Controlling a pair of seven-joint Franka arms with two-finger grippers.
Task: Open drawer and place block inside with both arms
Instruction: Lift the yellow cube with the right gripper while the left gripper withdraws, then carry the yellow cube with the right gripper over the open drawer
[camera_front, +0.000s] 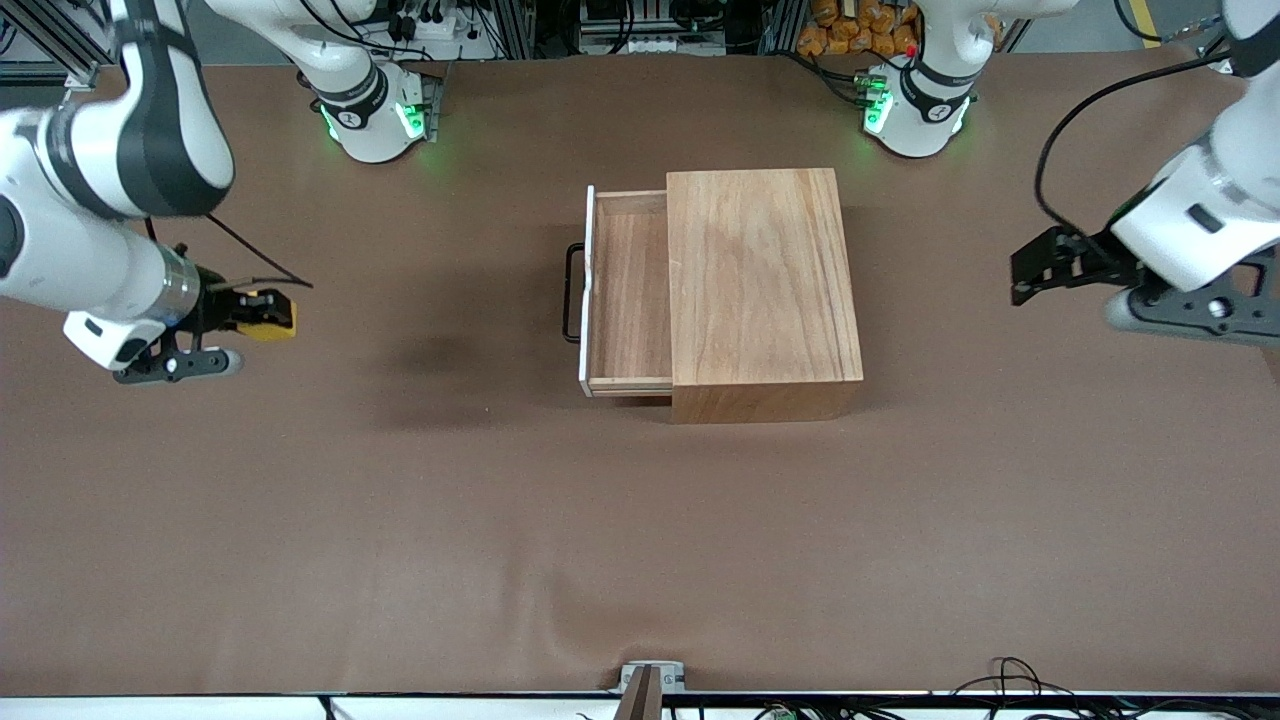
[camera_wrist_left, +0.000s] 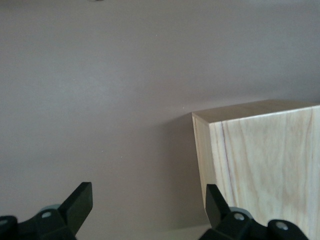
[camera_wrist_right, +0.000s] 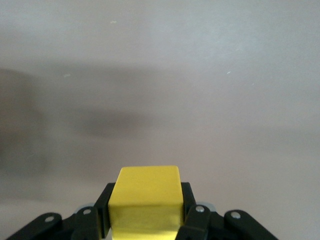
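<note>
**Yellow block clamped in my right gripper, drawer standing open**

My right gripper (camera_front: 262, 313) sits at the right arm's end of the table (camera_front: 400, 520), its two black fingers closed on the block (camera_front: 268, 318), a small bright yellow cube. In the front view the block shows only as a sliver of yellow past the fingers; I cannot tell from there whether it rests on the brown surface or is lifted off it. My right wrist view fills that in: the block (camera_wrist_right: 146, 200) sits squarely between the finger pads (camera_wrist_right: 189, 210), its top and one side face in plain sight, with bare table surface ahead of it.

The wooden box (camera_front: 762, 290) stands mid-table. The drawer (camera_front: 628, 292) is pulled out of it toward the right arm's end, showing its wooden floor, white front edge and black wire handle (camera_front: 571, 292). The block is well apart from the drawer, with bare brown table between them.

My left gripper (camera_front: 1030, 268) waits at the left arm's end, well apart from the box. The front view shows it only side-on. My left wrist view shows its fingers (camera_wrist_left: 79, 202) spread wide with nothing between them, and a corner of the wooden box (camera_wrist_left: 260, 160) ahead; the drawer is out of sight there.
</note>
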